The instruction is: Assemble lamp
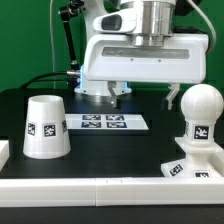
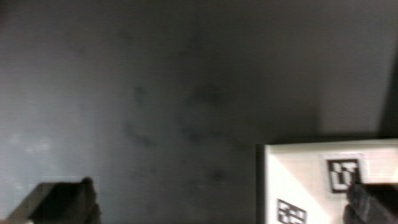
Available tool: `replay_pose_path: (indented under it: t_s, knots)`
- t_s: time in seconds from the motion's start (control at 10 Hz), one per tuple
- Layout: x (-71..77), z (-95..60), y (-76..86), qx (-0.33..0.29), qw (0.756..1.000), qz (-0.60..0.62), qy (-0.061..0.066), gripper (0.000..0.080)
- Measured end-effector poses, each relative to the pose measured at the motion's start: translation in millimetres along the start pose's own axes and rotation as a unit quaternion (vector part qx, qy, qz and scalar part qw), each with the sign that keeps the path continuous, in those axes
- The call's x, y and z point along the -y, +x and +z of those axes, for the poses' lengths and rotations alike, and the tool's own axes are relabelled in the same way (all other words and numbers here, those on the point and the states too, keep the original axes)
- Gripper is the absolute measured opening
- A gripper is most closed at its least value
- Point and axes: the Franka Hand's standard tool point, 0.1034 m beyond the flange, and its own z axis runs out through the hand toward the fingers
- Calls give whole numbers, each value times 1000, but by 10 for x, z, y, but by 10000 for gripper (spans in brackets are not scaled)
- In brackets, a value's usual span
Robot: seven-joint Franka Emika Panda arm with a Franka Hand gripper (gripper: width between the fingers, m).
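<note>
The white tapered shade (image 1: 45, 128) stands mouth-down on the black table at the exterior view's left. The round-headed bulb (image 1: 200, 108) stands upright on the flat square base (image 1: 192, 166) at the exterior view's right. My gripper (image 1: 113, 93) hangs over the table in front of the marker board (image 1: 103, 122), close beside the bulb and its base. In the wrist view my gripper (image 2: 221, 205) is open and empty, its dark fingertips (image 2: 63, 201) wide apart over bare table. A white tagged corner (image 2: 334, 178), of the lamp base, lies by one finger.
A low white wall (image 1: 110, 190) runs along the table's front edge. A white block (image 1: 3, 150) sits at the exterior view's far left. Dark cables and a stand (image 1: 68, 45) rise behind the arm.
</note>
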Motion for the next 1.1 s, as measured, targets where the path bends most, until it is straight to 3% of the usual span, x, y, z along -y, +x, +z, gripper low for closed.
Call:
replay_pose_path:
  t_s: [0.2,0.5,0.9,1.1]
  knots:
    - [-406,-132,-108,0,1000,-15,-2,699]
    - [-939,-190,-248,3,1000,-27,-7,699]
    - [-1096,-193,-237,8,999,-37,-9,699]
    - [-1183,-149,-366,4,999,-32,-6,699]
